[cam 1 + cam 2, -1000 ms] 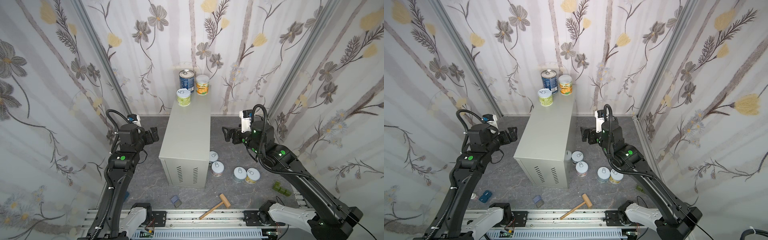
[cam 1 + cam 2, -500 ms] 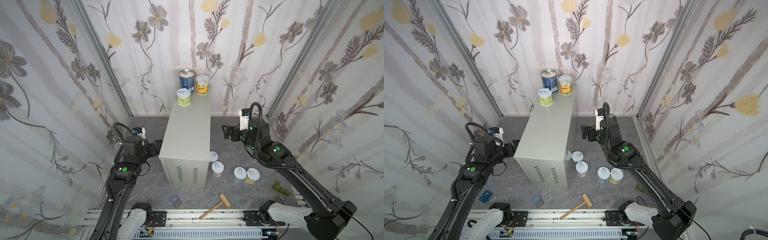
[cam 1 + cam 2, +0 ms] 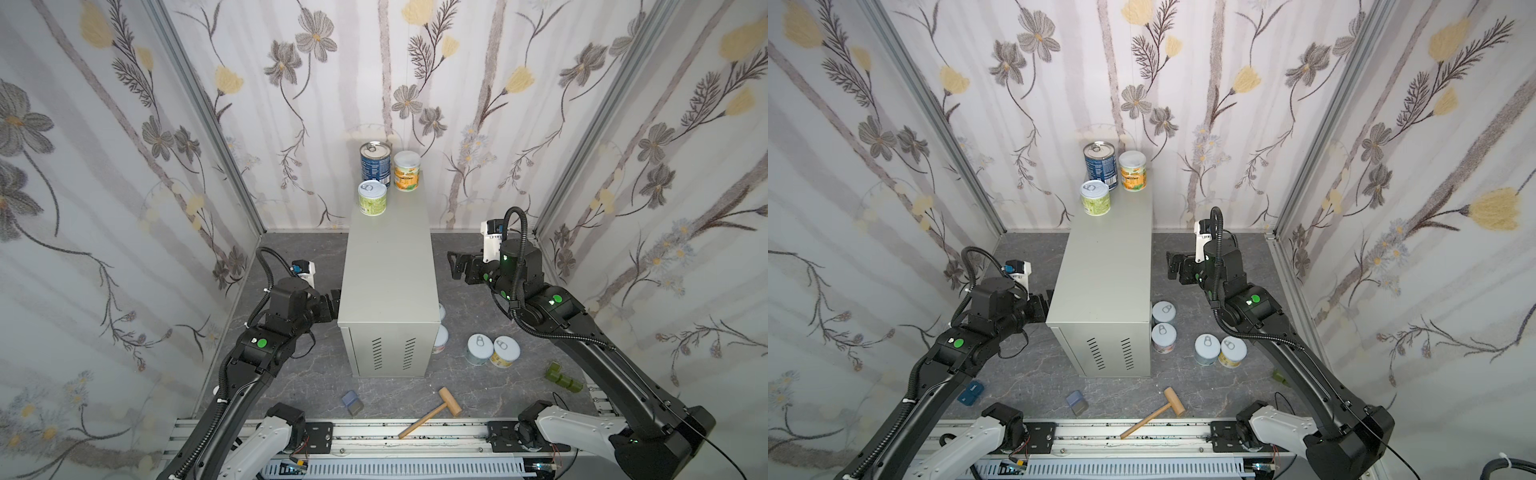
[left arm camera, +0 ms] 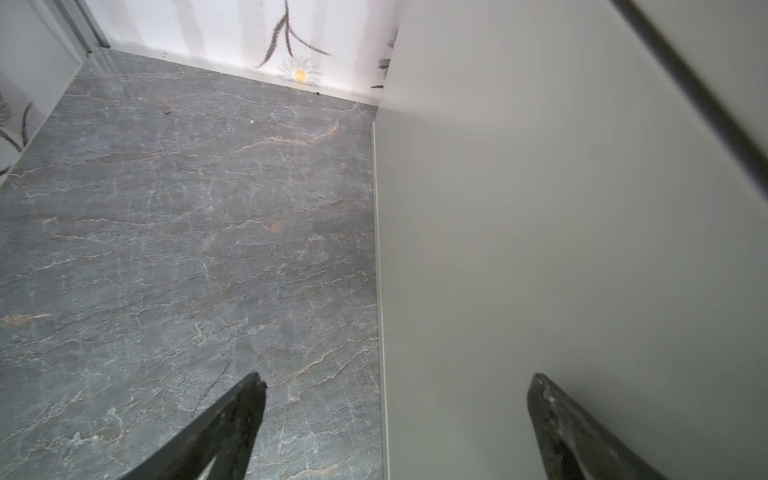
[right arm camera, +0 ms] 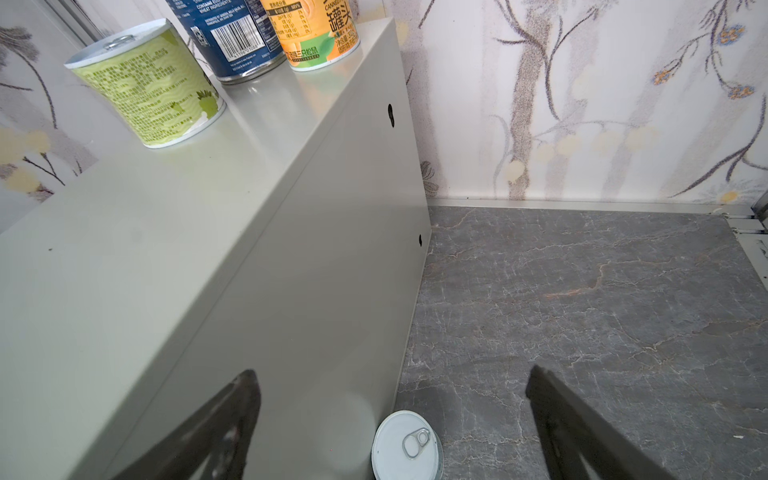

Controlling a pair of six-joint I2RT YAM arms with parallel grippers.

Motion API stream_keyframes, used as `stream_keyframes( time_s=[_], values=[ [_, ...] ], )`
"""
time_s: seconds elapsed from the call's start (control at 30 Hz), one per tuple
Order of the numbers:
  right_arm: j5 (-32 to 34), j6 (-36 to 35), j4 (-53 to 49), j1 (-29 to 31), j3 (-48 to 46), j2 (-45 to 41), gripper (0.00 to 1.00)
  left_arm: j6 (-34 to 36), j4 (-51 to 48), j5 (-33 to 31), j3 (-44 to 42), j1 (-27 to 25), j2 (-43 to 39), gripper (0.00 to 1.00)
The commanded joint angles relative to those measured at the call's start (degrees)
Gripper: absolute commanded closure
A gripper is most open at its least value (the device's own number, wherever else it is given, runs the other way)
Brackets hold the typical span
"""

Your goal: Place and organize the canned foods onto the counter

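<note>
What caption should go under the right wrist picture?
Open right gripper beside the counter bearing green can, blue can, orange can; white-lidded can on the floor.

This is a robotics test cell dressed up like a room at home. A tall light-grey metal box with vent slots (image 3: 388, 266) stands in the middle. Behind it and on both sides rise flat panels of flower-printed wallpaper (image 3: 457, 83), joined at the corners by bare aluminium posts (image 3: 210, 124). Under the box lies a dark grey marbled floor (image 4: 187, 228). In front of it runs a slotted aluminium rail (image 3: 457, 434) that carries 2 black machines, the left arm (image 3: 257, 349) and the right arm (image 3: 552, 307). Props lie loose on the floor near the box's front: 4 small white-lidded cans (image 3: 1207, 349) and a wooden mallet (image 3: 432, 411).
</note>
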Motion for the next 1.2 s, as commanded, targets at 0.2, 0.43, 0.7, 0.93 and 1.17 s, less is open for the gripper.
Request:
stream_keyframes(
  time_s=[0.2, 0.43, 0.7, 0.93, 1.17],
  values=[
    [-0.36, 0.50, 3.13, -0.62, -0.69, 0.63, 0.00, -0.93, 1.10, -3.98, 0.48, -3.57, 0.76, 0.00],
    [-1.11, 0.39, 3.08, -2.40, -3.45, -1.38, 0.00, 4.72, -1.93, -9.65, 5.65, -2.71, 1.96, 0.00],
    [-1.58, -0.34, 2.50, -3.63, -5.76, -4.74, 0.00, 9.73, -2.37, -9.94, 15.36, 1.88, 9.63, 0.00],
    [-6.23, -4.61, 4.00, -3.58, -7.16, -9.77, 0.00, 11.89, 0.10, -2.26, 27.02, 6.22, 19.52, 0.00],
    [-11.69, -6.49, 3.60, -3.55, -6.60, -12.73, 0.00, 13.39, 1.34, 2.92, 39.69, 7.46, 31.45, 0.00]
  ],
)
